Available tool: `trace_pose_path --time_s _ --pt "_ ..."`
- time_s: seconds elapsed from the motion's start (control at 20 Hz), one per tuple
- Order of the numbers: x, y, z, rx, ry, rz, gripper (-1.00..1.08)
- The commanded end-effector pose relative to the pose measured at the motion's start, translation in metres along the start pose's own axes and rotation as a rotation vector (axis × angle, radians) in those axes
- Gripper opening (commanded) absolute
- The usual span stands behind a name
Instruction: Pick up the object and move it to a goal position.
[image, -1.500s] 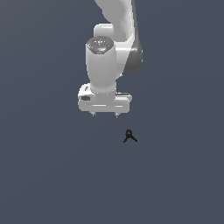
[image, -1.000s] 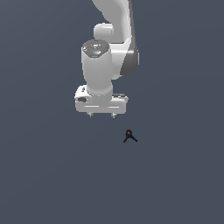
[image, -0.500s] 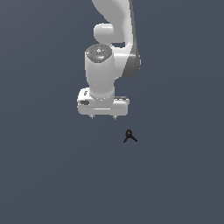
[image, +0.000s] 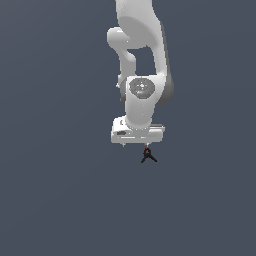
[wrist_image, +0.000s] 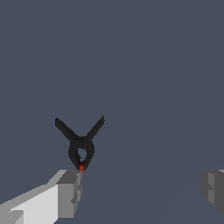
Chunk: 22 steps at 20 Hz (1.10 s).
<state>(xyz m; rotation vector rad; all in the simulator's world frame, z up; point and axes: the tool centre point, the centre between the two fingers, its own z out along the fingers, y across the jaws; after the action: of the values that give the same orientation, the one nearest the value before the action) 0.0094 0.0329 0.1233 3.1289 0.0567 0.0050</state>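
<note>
The object (image: 147, 156) is a tiny black clamp-like thing with two splayed prongs and a red dot, lying on the dark grey floor. In the exterior view my white gripper (image: 137, 145) hangs just above it and slightly toward that view's left. In the wrist view the object (wrist_image: 81, 144) lies just beyond one grey fingertip (wrist_image: 70, 188), its red dot right at that tip. The other fingertip (wrist_image: 213, 186) is far off to the side. The gripper (wrist_image: 140, 183) is open and empty, and the object is not between the fingers.
The plain dark grey floor (image: 60, 200) fills both views. The white arm (image: 142, 60) rises above the gripper in the exterior view. Nothing else shows.
The gripper has moved toward the exterior view's right and lower, ending close above the object. The object has not moved. The fingers stay open.
</note>
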Motion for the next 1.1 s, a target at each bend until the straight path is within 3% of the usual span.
trace_pose_path --time_s 0.0,0.4,1.05 --pt "0.000 -0.023 0.020 0.003 -0.001 -0.020 1.00" --pt "-0.003 -0.064 0.056 0.011 -0.002 -0.055 1.00" --pt "-0.004 -0.067 0.085 0.012 -0.003 -0.058 1.00"
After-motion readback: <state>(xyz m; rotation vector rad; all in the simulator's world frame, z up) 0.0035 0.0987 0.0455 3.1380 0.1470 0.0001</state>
